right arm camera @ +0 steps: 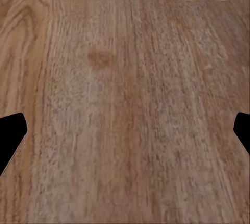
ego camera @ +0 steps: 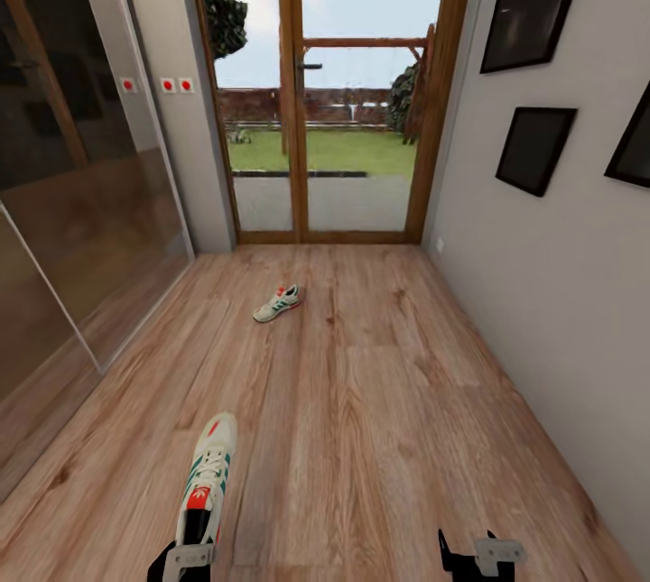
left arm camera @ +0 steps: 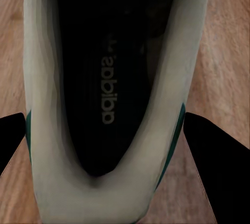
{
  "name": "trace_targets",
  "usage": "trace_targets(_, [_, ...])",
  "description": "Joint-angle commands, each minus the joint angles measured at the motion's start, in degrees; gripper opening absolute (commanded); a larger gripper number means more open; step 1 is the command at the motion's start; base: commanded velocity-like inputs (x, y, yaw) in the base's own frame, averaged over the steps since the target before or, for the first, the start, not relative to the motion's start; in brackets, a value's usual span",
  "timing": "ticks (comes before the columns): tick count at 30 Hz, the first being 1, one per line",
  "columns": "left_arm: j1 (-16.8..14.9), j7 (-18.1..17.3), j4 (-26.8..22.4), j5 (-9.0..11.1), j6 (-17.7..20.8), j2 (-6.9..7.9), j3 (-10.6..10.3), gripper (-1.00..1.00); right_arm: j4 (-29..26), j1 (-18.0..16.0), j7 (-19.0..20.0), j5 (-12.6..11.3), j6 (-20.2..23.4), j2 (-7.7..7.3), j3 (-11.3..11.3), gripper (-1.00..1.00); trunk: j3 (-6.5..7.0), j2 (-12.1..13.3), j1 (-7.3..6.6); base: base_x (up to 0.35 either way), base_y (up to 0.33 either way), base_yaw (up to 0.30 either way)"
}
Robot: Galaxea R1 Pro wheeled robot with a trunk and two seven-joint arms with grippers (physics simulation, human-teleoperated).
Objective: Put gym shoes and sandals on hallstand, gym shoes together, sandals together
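- The near gym shoe (ego camera: 208, 478) has its heel between the closed fingers of the left gripper (ego camera: 181, 559); they touch it on both sides.
- Its long axis runs straight away from the robot, toe toward the glass door (ego camera: 329, 86).
- The right gripper (ego camera: 478, 555) is open and empty.
- The second gym shoe (ego camera: 277, 302) lies farther ahead.

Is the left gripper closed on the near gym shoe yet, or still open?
Closed. In the left wrist view the jaws of the left gripper stand on either side of the near gym shoe, with no gap between each and the shoe.
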Motion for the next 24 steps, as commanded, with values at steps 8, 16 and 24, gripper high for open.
trace_targets(8, [0.0, -0.1, 0.0, -0.1, -0.2, -0.02, 0.2, -1.00, 0.0, 0.0, -0.1, 0.6, -0.2, 0.01, -0.4, 1.00, -0.05, 0.0, 0.02, 0.340, 0.000, 0.000])
trace_targets(16, [0.0, -0.1, 0.0, -0.1, -0.2, -0.02, 0.2, -1.00, 0.0, 0.0, -0.1, 0.6, -0.2, -0.02, -0.4, 1.00, -0.05, 0.0, 0.02, 0.340, 0.000, 0.000])
trace_targets(24, [0.0, -0.1, 0.0, -0.1, -0.2, -0.02, 0.2, -1.00, 0.1, 0.0, -0.1, 0.6, -0.2, -0.03, -0.4, 1.00, -0.05, 0.0, 0.02, 0.340, 0.000, 0.000])
